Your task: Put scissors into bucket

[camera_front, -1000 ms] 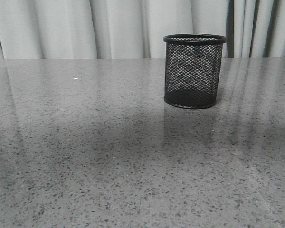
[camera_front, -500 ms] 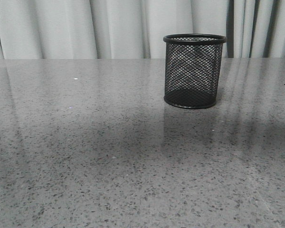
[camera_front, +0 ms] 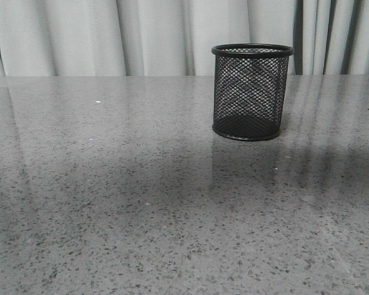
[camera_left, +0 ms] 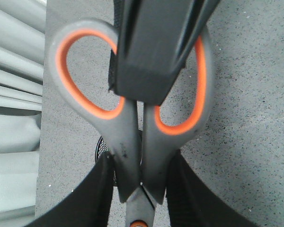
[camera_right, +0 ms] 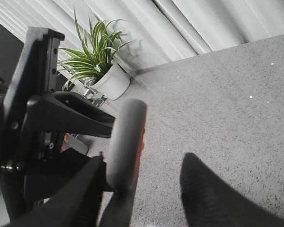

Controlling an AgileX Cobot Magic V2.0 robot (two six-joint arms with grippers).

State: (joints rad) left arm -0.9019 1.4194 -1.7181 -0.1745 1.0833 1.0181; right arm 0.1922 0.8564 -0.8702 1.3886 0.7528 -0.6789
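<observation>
Scissors aloft in the left tool; bucket waits empty on the desk.

Left tool [camera_left: 141, 189] is clamped on the scissors [camera_left: 132, 118] at the neck just below the orange-lined loops. Right tool [camera_right: 139, 189]: the scissors' handle shows between its fingers, but grip cannot be told. Stiff, smooth plastic, likely top-heavy, so the neck seems the sound hold. Bucket [camera_front: 251, 92] stands upright, upper right of front view, bare desk [camera_front: 141, 215] all round; narrow rim and light mesh could tip.

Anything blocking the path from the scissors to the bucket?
Nothing visible. The left tool holds the scissors by the handles; the bucket stands upright, mouth open, on the table with nothing near it.
</observation>
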